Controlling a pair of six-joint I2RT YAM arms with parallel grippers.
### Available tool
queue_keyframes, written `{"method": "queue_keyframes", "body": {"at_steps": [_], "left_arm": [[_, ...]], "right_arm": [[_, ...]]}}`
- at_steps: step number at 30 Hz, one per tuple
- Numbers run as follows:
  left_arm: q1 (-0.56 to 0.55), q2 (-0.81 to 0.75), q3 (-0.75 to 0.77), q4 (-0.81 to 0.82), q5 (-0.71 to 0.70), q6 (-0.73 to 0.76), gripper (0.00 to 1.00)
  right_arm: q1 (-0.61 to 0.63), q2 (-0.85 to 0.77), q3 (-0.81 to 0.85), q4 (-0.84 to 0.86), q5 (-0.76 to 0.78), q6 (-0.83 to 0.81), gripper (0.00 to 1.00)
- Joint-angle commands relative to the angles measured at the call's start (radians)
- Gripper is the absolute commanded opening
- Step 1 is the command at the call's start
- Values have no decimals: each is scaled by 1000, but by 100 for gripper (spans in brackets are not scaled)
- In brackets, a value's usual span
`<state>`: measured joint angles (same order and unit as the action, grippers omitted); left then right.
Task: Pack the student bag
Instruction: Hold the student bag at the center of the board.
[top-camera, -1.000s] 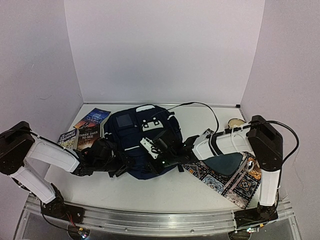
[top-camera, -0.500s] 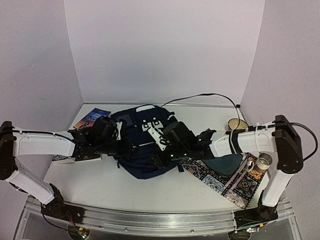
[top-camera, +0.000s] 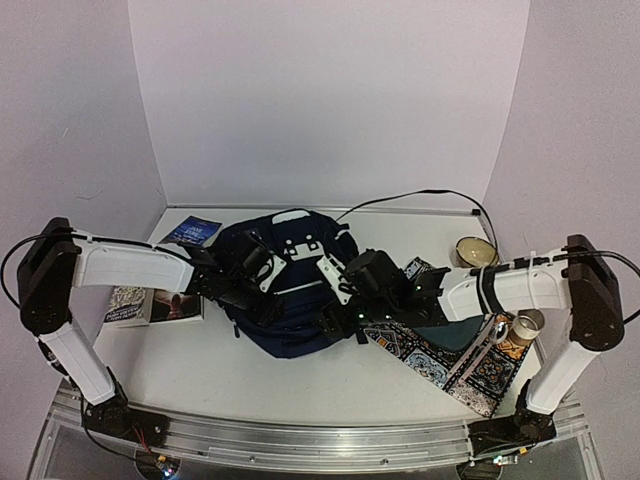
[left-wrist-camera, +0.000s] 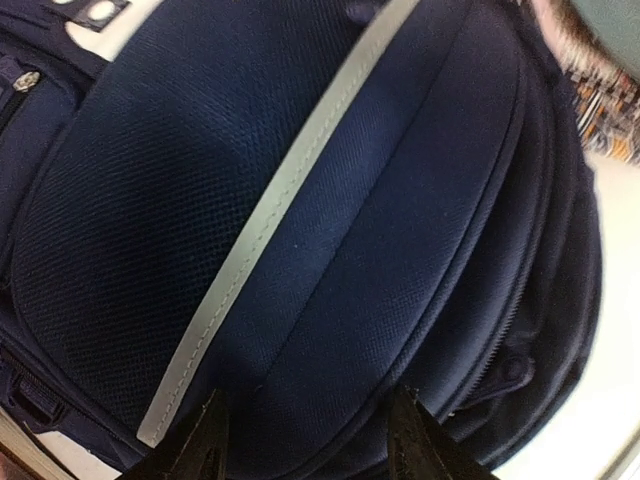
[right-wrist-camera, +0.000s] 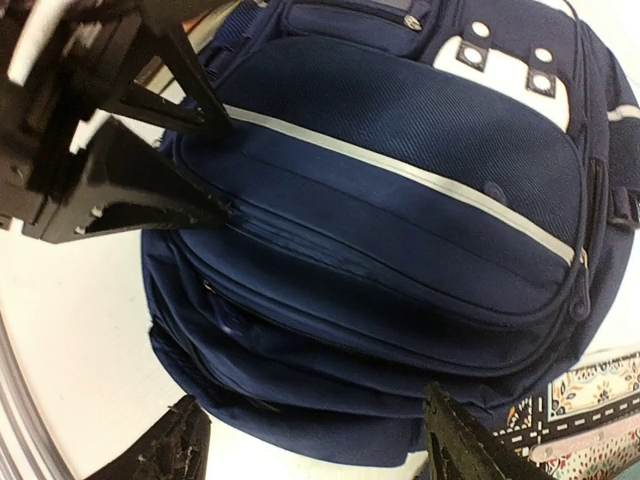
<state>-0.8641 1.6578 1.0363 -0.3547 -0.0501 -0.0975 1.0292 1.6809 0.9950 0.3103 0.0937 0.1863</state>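
The bag (right-wrist-camera: 400, 150) lies directly below both grippers and looks zipped shut. The left gripper (left-wrist-camera: 308, 400) has its fingers apart, with the tips resting on the bag just ahead. The right gripper (right-wrist-camera: 312, 405) hangs wide open above it. Opening probably comes first: pin the fabric beside the zip (left-wrist-camera: 497, 330) with one gripper, then draw the other along the track, not upward.
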Motion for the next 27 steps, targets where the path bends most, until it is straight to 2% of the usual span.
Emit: {"method": "queue_keyframes", "body": {"at_steps": [1, 3, 6, 8, 12, 16, 24, 27], "left_arm": [[-9, 71, 90, -47, -80, 140, 49], [-9, 91, 113, -48, -96, 151, 38], [-9, 72, 130, -48, -98, 160, 14], [-9, 41, 133, -49, -94, 163, 2], [-9, -36, 126, -49, -84, 175, 0], [-9, -109, 125, -49, -56, 181, 0], [-9, -171, 140, -47, -20, 170, 0], [-9, -183, 142, -47, -13, 170, 0]], "right_arm": [[-10, -38, -8, 37, 8, 2, 74], [-9, -29, -5, 44, -16, -8, 74], [-9, -4, 10, 49, -58, -23, 74], [-9, 21, 27, 49, -81, -29, 73], [-9, 61, 60, 49, -113, -49, 71], [-9, 96, 101, 50, -120, -89, 61], [-10, 127, 134, 66, -112, -124, 47], [-11, 134, 124, 91, -118, -143, 47]]}}
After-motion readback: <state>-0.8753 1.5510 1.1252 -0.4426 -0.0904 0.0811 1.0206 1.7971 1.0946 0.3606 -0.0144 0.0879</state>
